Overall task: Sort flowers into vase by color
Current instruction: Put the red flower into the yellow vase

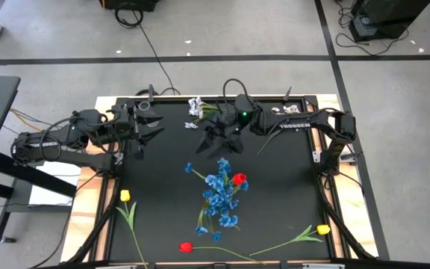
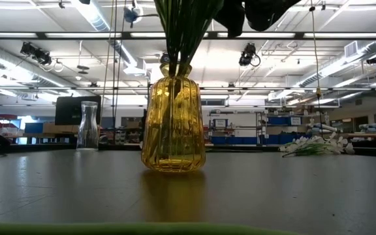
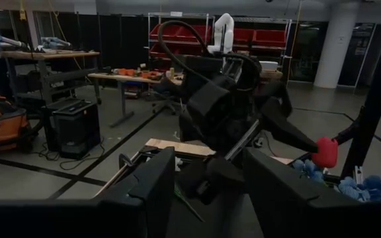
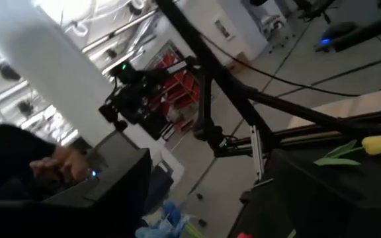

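A yellow ribbed glass vase stands on the black table and holds blue blossom sprays and a red tulip by their stems. My right gripper hangs open just beyond that bunch, toward the far edge, and holds nothing. In the left wrist view one of its fingers points at the red tulip. My left gripper waits open at the far left. White sprays lie at the far edge. Loose on the table lie two yellow tulips and a red tulip.
A clear glass vase stands at the far left of the table. A green stem lies under my right forearm. The white sprays rest flat at the far side. A raised wooden rim borders the black mat.
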`<state>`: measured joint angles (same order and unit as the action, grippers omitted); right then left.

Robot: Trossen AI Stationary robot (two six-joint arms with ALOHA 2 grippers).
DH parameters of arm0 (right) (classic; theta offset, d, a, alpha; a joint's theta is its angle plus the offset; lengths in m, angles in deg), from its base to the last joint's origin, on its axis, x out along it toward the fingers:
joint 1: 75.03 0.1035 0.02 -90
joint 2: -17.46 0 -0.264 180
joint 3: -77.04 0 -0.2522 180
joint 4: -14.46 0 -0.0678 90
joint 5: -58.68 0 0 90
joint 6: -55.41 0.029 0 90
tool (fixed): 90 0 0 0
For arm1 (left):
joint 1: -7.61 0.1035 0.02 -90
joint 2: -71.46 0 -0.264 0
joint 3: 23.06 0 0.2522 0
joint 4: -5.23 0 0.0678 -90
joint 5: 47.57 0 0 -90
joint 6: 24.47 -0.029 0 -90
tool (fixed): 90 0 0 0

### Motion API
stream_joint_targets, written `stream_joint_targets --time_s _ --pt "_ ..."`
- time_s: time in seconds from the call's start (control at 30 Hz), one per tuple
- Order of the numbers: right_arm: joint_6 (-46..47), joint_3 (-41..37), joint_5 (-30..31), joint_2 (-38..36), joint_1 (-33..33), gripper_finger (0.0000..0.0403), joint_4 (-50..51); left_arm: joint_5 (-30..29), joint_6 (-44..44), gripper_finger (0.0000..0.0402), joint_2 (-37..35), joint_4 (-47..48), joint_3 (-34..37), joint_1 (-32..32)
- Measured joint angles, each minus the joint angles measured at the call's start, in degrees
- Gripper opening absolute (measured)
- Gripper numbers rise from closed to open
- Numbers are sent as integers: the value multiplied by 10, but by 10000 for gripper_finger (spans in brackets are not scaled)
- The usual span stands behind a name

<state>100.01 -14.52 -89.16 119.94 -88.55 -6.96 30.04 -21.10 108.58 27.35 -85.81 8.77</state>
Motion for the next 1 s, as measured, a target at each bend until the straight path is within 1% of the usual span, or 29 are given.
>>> stream_joint_targets --time_s 0.1,0.2,0.27,0.33,0.47,0.53,0.63,0.7,0.8,0.9,1.0 --pt "34 0 34 0 -10 305 13 0 0 183 0 0 0 0" --pt "31 0 98 -9 -22 282 70 0 0 183 0 0 0 0" --pt "-2 0 142 -24 -31 265 134 0 0 183 0 0 0 0" --pt "-51 0 195 -48 -41 249 219 0 0 183 0 0 0 0" --pt "-154 0 307 -112 -60 225 376 0 0 183 0 0 0 0" --pt "-187 0 355 -145 -64 219 445 0 0 183 0 0 0 0" --pt "-209 0 427 -187 -60 215 533 0 0 183 0 0 0 0" --pt "-207 -8 477 -206 -48 214 575 0 0 183 0 0 0 0" --pt "-175 -32 548 -226 -19 214 634 0 0 183 0 0 0 0" --pt "-117 -73 615 -240 29 214 673 0 0 183 0 0 0 0" --pt "-38 -125 693 -261 89 214 669 0 0 183 0 0 0 0"
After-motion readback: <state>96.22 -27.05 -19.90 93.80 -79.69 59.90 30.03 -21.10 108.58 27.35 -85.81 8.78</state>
